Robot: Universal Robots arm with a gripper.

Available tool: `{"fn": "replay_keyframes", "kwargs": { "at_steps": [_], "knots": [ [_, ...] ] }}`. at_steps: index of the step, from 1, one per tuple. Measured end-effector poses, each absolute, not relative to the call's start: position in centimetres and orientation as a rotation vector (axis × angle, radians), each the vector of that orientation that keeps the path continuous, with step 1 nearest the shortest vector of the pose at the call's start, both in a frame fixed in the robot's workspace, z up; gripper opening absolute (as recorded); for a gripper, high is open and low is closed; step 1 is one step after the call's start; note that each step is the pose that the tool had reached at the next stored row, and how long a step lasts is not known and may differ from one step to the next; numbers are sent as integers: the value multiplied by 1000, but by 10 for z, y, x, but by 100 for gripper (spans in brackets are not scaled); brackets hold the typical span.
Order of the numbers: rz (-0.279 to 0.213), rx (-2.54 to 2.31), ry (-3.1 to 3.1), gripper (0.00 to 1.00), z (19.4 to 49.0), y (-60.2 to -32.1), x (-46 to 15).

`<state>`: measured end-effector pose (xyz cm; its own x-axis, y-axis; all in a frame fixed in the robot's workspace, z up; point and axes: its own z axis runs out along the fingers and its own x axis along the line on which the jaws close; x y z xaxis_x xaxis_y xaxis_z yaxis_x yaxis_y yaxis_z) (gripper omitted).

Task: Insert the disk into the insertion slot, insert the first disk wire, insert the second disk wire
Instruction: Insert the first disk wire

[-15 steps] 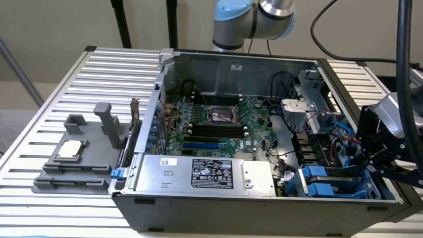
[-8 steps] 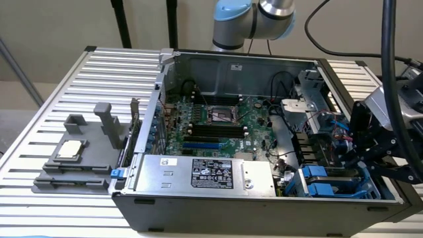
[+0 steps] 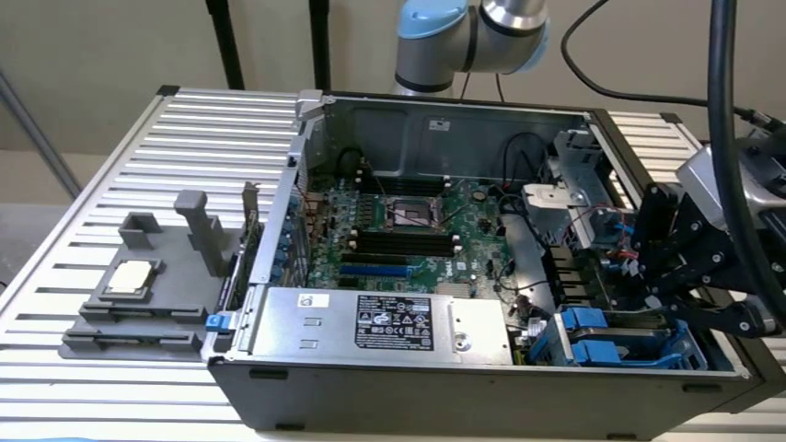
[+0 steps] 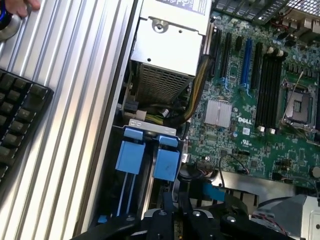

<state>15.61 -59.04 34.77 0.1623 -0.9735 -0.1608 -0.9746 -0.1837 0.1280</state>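
The open computer case (image 3: 252, 373) lies on a ribbed metal table. At its corner on the exterior view's right, the insertion slot (image 3: 614, 339) is a grey cage with bright blue clips (image 4: 131, 155). My black gripper (image 3: 645, 285) hangs just above that slot. In the wrist view its fingers (image 4: 167, 202) stand close together, almost shut, right by the slot's (image 4: 152, 125) blue clips, and most likely hold something between them. A blue flat wire (image 4: 215, 192) lies beside the fingertips. The disk is hidden from me.
The silver power-supply box (image 3: 381, 322) sits beside the slot, and the green motherboard (image 3: 406, 230) fills the case floor. A grey fixture (image 3: 135, 304) stands on the table at the exterior view's left. A keyboard (image 4: 17, 115) and a person's hand (image 4: 20, 6) are at the table's edge.
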Motion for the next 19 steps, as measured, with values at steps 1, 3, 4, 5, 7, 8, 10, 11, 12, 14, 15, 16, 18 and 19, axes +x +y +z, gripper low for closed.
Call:
{"fn": "replay_keyframes", "kwargs": {
  "at_steps": [1, 3, 4, 5, 7, 8, 10, 11, 12, 14, 15, 16, 18, 19],
  "knots": [
    [323, -2387, 2010, 16, 348, -590, 157],
    [317, -2374, 2032, 16, 347, -590, 157],
    [312, -2369, 2042, 16, 347, -590, 158],
    [309, -2366, 2051, 16, 347, -590, 159],
    [303, -2361, 2065, 16, 346, -590, 161],
    [300, -2359, 2072, 16, 345, -590, 161],
    [296, -2353, 2085, 16, 344, -590, 163],
    [294, -2349, 2094, 16, 343, -590, 164],
    [292, -2344, 2102, 16, 343, -590, 164],
    [288, -2333, 2120, 16, 342, -590, 165],
    [288, -2326, 2130, 16, 341, -590, 165],
    [287, -2320, 2139, 16, 340, -590, 165],
    [288, -2304, 2159, 16, 339, -590, 166],
    [288, -2297, 2168, 16, 339, -590, 166]
  ]
}}
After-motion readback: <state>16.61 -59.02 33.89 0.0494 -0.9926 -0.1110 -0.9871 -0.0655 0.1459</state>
